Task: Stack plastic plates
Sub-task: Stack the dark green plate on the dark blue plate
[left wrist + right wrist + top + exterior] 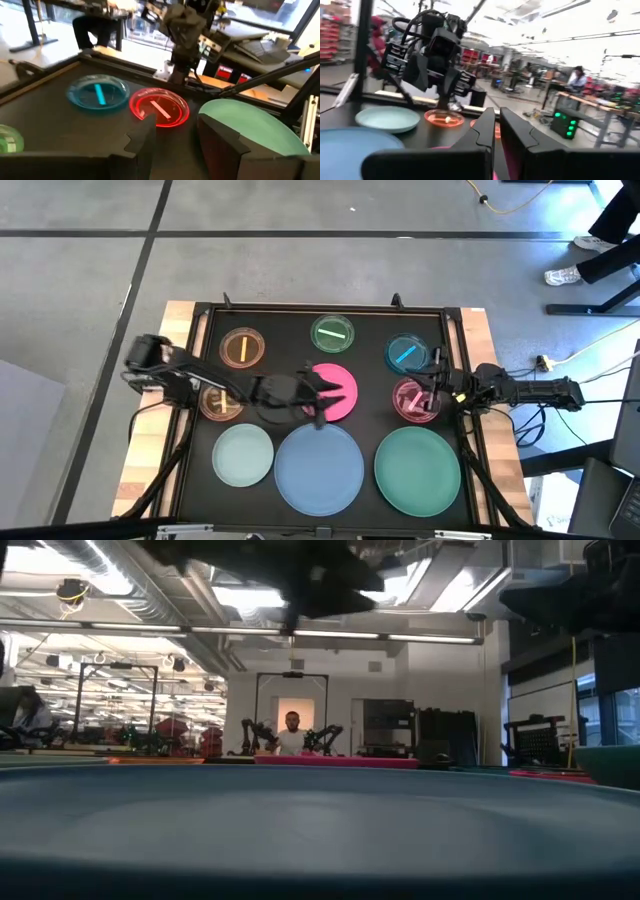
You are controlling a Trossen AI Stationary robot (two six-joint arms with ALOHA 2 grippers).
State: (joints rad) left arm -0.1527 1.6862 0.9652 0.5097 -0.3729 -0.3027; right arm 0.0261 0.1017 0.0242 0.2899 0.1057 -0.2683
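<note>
Across the dark tabletop (200, 485) the plastic plates lie singly, none stacked yet: left to right in front, pale mint plate (243, 456), large blue plate (320, 470), large green plate (417, 471). Centrally, the left end effector (322, 395) hovers parted and empty over the pink plate (343, 392), probably lining up a grasp. At right, the right end effector (428, 394) sits over the small pink dish (408, 397), nearly closed, holding nothing visible.

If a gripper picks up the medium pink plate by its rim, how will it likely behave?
The pink plate looks thin, shallow plastic, so probably light and slightly flexible. Its glossy surface may slip in a pinch. Lying flat on the black mat, it should slide rather than roll.
</note>
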